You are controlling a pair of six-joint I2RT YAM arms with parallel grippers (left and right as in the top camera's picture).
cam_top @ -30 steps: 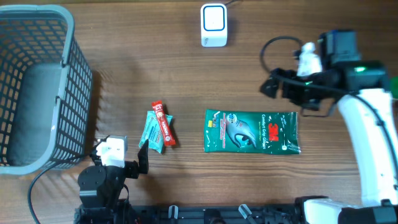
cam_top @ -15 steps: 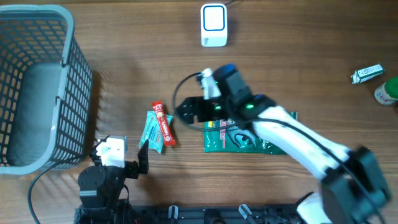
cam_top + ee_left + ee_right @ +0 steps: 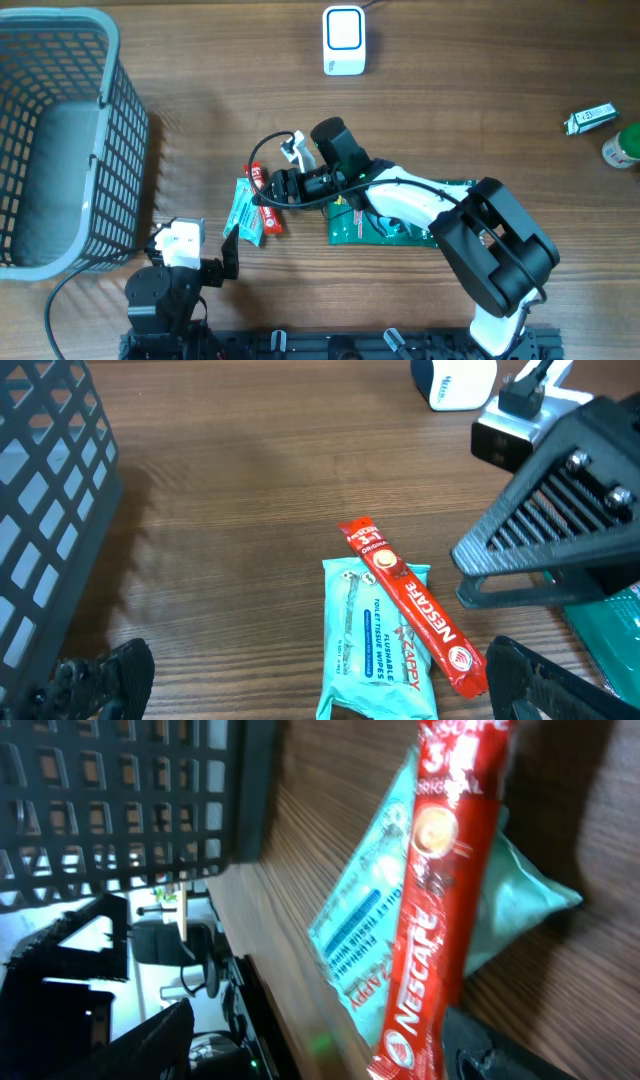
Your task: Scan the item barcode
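A red Nescafe stick (image 3: 264, 199) lies across a teal wipes pack (image 3: 243, 212) on the wooden table. My right gripper (image 3: 266, 189) has come in low from the right and is open. In the right wrist view the red stick (image 3: 432, 920) runs down between the fingers (image 3: 140, 1038), nearer the right one, and is not visibly clamped. The white scanner (image 3: 343, 40) stands at the back centre. My left gripper (image 3: 320, 690) sits open at the front edge, just before the wipes pack (image 3: 375, 650) and the stick (image 3: 412, 605).
A grey plastic basket (image 3: 60, 140) fills the left side. A green 3M pack (image 3: 445, 205) lies partly under my right arm. A small carton (image 3: 588, 118) and a bottle (image 3: 622, 146) sit at the far right edge.
My right arm has swung from the far right across the table to the red stick, and its jaws have narrowed a little. The left arm has not moved.
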